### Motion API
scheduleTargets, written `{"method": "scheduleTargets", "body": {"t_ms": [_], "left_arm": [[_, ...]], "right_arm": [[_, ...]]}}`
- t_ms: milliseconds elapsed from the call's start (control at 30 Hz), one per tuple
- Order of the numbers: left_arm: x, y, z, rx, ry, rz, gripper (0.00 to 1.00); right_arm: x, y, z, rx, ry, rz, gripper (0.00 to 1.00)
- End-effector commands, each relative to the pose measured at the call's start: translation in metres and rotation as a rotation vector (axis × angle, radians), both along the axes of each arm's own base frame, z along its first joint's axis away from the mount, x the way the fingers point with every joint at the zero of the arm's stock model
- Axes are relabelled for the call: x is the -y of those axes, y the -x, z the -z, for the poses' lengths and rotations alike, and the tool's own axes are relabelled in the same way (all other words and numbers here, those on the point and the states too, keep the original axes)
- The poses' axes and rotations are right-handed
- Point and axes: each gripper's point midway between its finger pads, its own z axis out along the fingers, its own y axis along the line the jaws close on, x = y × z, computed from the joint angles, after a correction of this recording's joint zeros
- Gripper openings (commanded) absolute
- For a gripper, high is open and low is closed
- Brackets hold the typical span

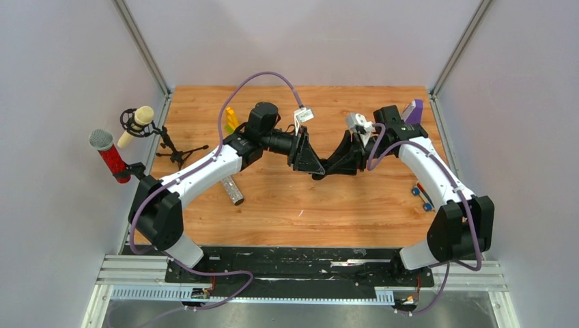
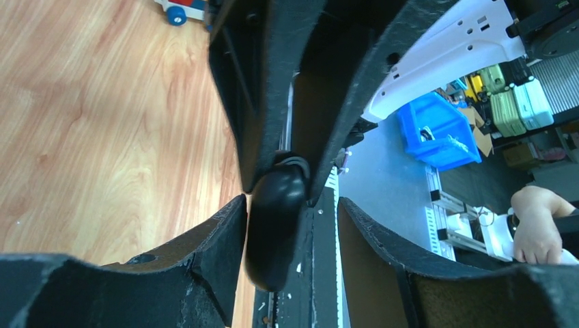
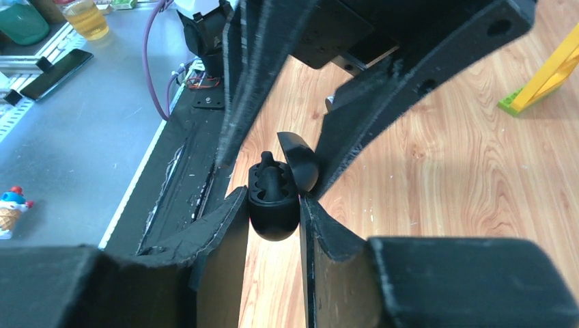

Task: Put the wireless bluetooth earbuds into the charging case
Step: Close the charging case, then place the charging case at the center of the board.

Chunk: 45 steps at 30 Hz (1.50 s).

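Fingers of the right gripper (image 3: 273, 202) clamp the black charging case (image 3: 273, 220), lid open, above the bench (image 3: 444, 171), while those of the left gripper (image 2: 292, 206) stand parted around it.

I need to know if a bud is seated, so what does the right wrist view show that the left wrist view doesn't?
Right wrist only: the charging case with its lid open, what looks like a black earbud inside; a yellow block. Left wrist only: the case's smooth outside, a blue bin, a person's hand. Both: the right claw gripping the case, the left claw open, the wooden table.
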Motion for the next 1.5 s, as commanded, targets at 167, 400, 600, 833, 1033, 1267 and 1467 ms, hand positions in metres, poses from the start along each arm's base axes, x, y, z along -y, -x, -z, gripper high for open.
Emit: {"method": "scheduleTargets", "body": {"t_ms": [167,400,600,833,1033,1267,1467], "left_arm": [[-0.001,0.002,-0.04,0.112,0.06,0.007,0.6],[-0.005,-0.003,-0.04,0.13,0.044,-0.024,0.61],[-0.033,-0.042,-0.057,0.155,0.058,-0.181,0.82],[-0.078,-0.074,-0.075,0.205,0.078,-0.343,1.0],[-0.095,-0.093,-0.07,0.213,0.06,-0.426,1.0],[-0.097,-0.098,-0.064,0.216,0.047,-0.446,1.0],[-0.098,-0.098,-0.063,0.221,0.043,-0.453,1.0]], "right_arm": [[-0.007,-0.031,0.007,-0.13,0.055,0.026,0.0],[-0.008,-0.047,0.015,-0.172,0.1,0.072,0.0],[-0.005,-0.073,0.036,-0.185,0.189,0.191,0.0],[-0.007,-0.113,0.067,-0.26,0.259,0.309,0.0],[-0.016,-0.151,0.091,-0.372,0.279,0.357,0.0],[-0.026,-0.201,0.129,-0.524,0.293,0.461,0.0],[-0.032,-0.225,0.16,-0.647,0.316,0.504,0.0]]}}
